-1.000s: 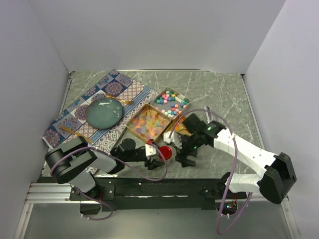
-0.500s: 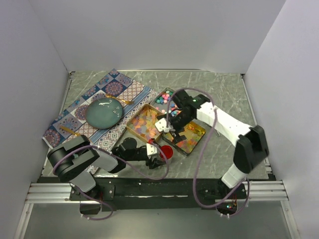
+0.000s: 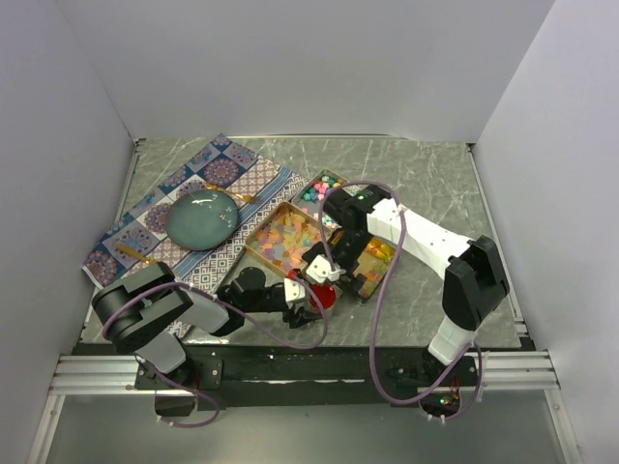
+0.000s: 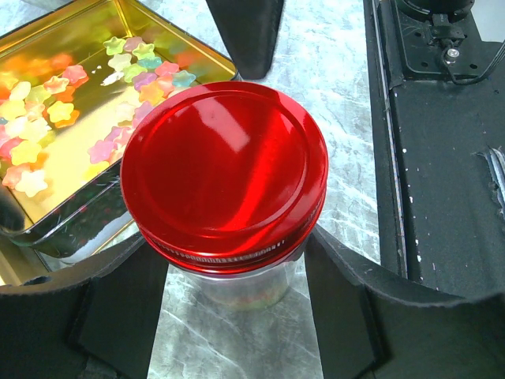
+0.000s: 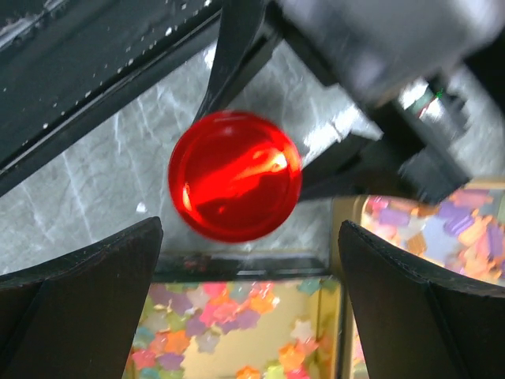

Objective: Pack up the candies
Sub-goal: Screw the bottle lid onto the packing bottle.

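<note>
A glass jar with a red lid point(image 3: 322, 295) point(image 4: 225, 170) stands on the marble table near the front, and my left gripper point(image 3: 308, 304) point(image 4: 235, 260) is shut on its glass body below the lid. Star-shaped candies point(image 4: 55, 118) point(image 5: 205, 332) lie in gold tins point(image 3: 285, 237) just behind the jar. A tin of pastel candies point(image 3: 324, 188) sits further back. An orange-red lot point(image 3: 372, 256) is partly hidden by my right arm. My right gripper point(image 3: 324, 269) point(image 5: 251, 237) hangs open above a tin's near edge, with the red lid point(image 5: 234, 175) just beyond its fingertips.
A teal plate point(image 3: 201, 217) rests on a patterned cloth point(image 3: 145, 217) at the left. A black rail point(image 4: 442, 158) runs along the table's front edge. White walls close in the sides and back. One right finger point(image 4: 245, 31) stands just behind the jar.
My right arm has moved a little back and to the left, with its open gripper close behind the jar. The left gripper and jar have stayed put.
</note>
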Controlling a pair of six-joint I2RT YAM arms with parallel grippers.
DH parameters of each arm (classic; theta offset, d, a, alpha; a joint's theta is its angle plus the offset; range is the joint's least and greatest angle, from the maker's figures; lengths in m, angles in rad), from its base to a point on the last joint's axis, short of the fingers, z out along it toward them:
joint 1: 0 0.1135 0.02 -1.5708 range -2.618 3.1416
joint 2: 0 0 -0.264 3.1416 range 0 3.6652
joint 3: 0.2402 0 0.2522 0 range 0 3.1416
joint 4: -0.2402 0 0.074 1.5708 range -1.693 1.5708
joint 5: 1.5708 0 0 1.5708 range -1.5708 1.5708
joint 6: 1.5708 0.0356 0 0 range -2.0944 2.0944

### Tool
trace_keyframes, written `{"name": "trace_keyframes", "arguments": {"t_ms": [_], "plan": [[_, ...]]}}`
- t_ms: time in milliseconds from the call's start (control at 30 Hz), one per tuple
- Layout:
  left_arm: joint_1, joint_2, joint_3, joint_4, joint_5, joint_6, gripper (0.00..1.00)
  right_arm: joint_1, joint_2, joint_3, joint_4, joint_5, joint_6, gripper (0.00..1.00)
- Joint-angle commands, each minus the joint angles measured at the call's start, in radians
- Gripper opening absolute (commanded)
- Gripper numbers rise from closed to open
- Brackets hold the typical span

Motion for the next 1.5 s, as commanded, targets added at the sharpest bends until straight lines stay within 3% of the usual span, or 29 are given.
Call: {"name": "trace_keyframes", "arguments": {"t_ms": [0,200,700,833,967,1233,1467], "plan": [[0.007,0.028,-0.003,-0.106,-0.042,0.043,0.01,0.043,0.043,0.062,-0.126,-0.038,0.018,1.0],[0.007,0.022,-0.005,-0.106,-0.044,0.046,0.01,0.065,0.078,0.083,-0.125,-0.055,0.061,0.91],[0.007,0.032,0.004,-0.118,-0.047,0.045,0.01,0.069,0.014,-0.013,-0.069,-0.081,0.202,0.46],[0.004,0.024,0.001,-0.12,-0.08,0.048,0.01,0.068,-0.023,-0.079,0.01,-0.089,0.393,0.42],[0.001,0.019,0.001,-0.121,-0.11,0.051,0.01,0.069,-0.139,-0.211,0.229,-0.08,0.645,0.41],[-0.013,0.018,0.004,-0.14,-0.137,0.058,0.01,0.117,-0.227,-0.397,0.507,0.063,1.116,0.34],[-0.023,0.019,0.009,-0.146,-0.15,0.065,0.01,0.134,-0.259,-0.48,0.659,0.112,1.373,0.32]]}}
